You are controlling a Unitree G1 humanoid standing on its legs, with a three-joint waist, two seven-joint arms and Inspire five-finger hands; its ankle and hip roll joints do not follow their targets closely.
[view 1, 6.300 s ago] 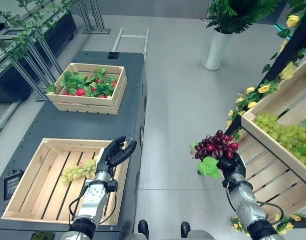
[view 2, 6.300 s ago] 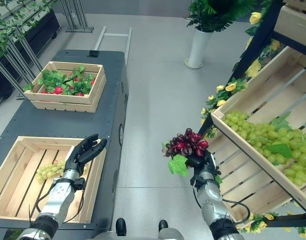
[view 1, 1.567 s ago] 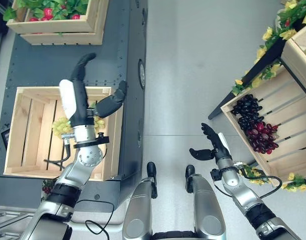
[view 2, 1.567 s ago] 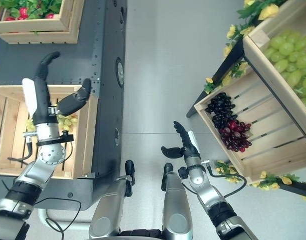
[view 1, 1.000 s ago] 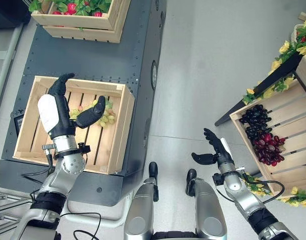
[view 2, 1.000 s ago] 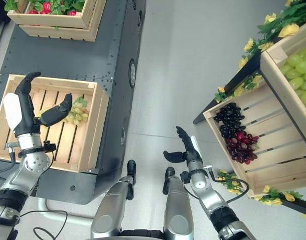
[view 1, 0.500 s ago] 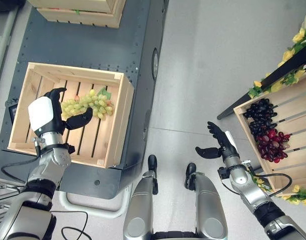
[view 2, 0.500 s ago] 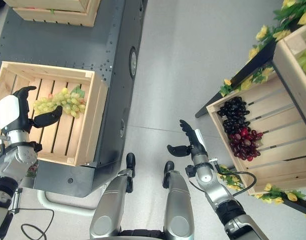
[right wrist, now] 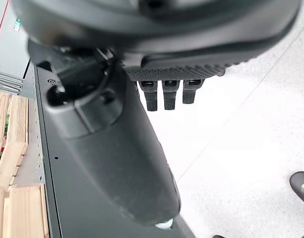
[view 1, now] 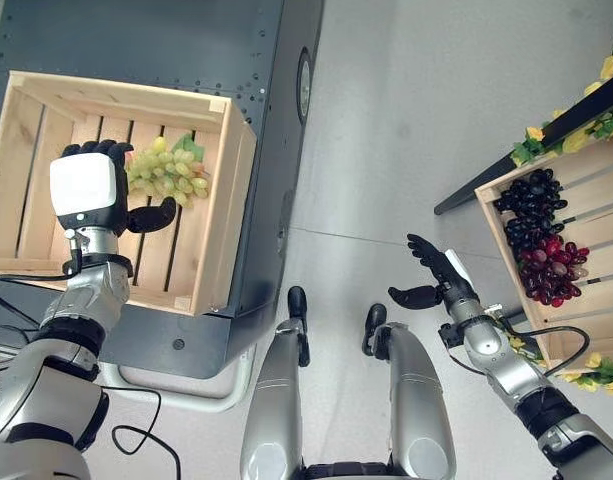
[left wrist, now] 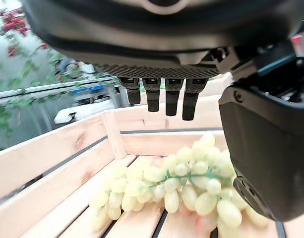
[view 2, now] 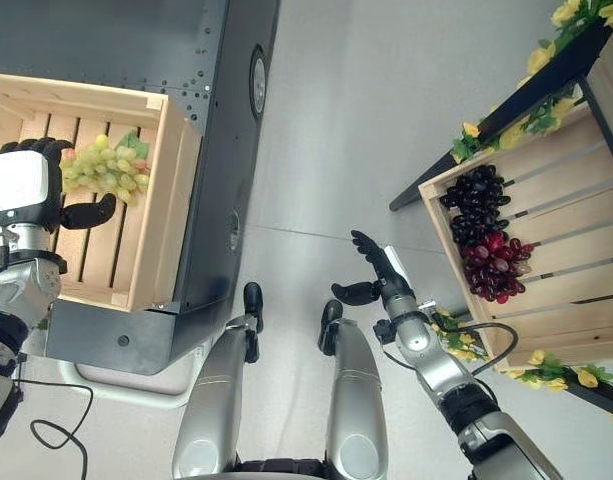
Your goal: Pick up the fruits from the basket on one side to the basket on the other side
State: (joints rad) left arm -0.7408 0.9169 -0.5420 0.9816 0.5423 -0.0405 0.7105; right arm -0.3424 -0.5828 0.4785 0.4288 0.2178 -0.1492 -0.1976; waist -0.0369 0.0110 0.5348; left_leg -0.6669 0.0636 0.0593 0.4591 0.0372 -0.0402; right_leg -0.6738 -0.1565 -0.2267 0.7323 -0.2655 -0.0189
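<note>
The left hand [view 1: 89,195] is hovering inside the wooden crate [view 1: 231,200] that is sitting on the dark desk [view 1: 166,50]. Its fingers [left wrist: 166,101] are to the left of the bunch of green grapes [view 1: 166,172] while the thumb is spreading out on the near side, so the hand is hovering beside the bunch with fingers apart and not clamped on it. The grapes are lying on the crate's slats, near its right wall. The right hand [view 1: 438,282] is hanging over the grey floor [view 1: 406,150] with fingers apart and holding nothing. Beside it, a slanted wooden shelf crate [view 1: 506,250] is holding dark purple grapes [view 1: 528,205] and red grapes [view 1: 556,275], with yellow flowers [view 1: 534,140] along its frame. No readable writing is showing.
</note>
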